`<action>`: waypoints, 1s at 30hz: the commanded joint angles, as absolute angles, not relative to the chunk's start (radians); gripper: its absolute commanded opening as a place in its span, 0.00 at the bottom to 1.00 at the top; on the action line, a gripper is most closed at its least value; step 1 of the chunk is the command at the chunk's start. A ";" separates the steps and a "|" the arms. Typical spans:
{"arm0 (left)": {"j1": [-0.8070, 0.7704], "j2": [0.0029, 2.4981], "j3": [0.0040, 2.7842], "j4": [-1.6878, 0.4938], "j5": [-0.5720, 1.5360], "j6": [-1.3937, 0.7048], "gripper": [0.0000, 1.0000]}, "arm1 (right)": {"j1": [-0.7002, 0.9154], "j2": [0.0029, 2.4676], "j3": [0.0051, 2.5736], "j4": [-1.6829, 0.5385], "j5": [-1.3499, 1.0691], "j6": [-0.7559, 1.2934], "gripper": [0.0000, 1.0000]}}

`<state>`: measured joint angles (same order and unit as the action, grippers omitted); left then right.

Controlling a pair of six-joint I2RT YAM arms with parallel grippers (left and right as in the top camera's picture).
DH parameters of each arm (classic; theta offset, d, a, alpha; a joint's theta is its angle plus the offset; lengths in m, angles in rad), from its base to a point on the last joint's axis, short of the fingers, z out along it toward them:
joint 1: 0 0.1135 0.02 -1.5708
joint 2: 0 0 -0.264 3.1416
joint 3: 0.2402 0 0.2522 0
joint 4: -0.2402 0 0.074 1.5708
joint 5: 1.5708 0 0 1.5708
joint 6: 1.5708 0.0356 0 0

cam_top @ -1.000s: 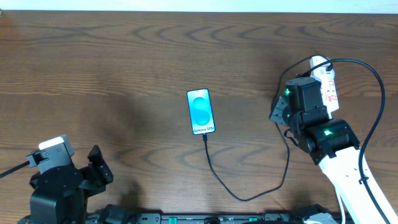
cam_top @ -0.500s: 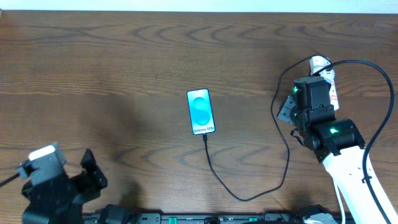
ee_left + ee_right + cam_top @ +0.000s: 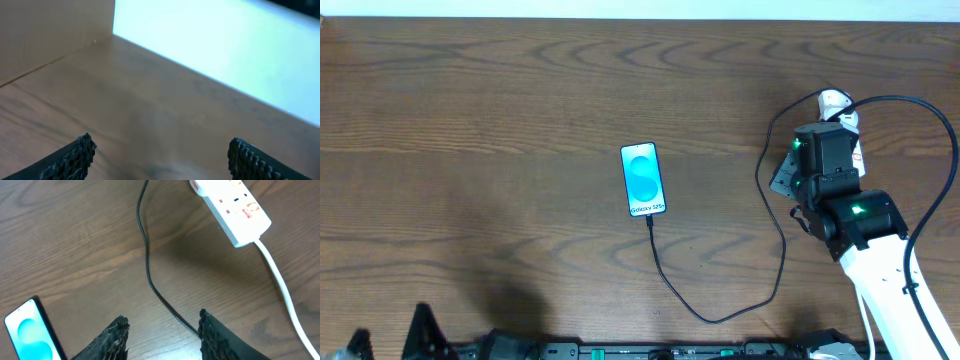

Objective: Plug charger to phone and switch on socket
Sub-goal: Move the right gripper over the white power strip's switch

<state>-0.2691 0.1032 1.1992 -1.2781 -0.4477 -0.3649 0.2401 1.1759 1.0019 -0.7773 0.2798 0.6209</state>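
I have two arms at a brown wooden table (image 3: 500,110). My left gripper (image 3: 161,157) hangs high at my own edge of the table, almost out of the top view. Its jaws stand wide apart. Nothing is between them, only bare wood below.

My right gripper (image 3: 161,335) hangs over the right side of the table. Its jaws are partly apart and hold nothing.

The socket (image 3: 230,202) lies just ahead of it. It is long and white, with small red marks on its face. A white cord (image 3: 282,287) comes out of its end and runs off along the wood. From above, my right arm (image 3: 865,240) hides most of the socket. I cannot tell if the switch is on.

The phone (image 3: 643,180) lies flat in the middle of the table with its bright blue screen up. The charger (image 3: 148,265) is a thin black cable. It meets the phone at the end with the dark words. From there it makes a big loop toward me, then goes up past my right gripper to the socket. It lies on the wood below my right jaws.
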 commanded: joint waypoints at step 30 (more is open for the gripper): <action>-0.264 0.004 1.220 -1.335 -0.461 -0.356 0.87 | -0.347 1.425 1.223 -0.904 0.090 0.646 0.01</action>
<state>-0.2691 0.0044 1.2125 -1.3357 -0.4511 -0.3649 -0.3256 1.3582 1.1542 -0.8799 0.1417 0.6434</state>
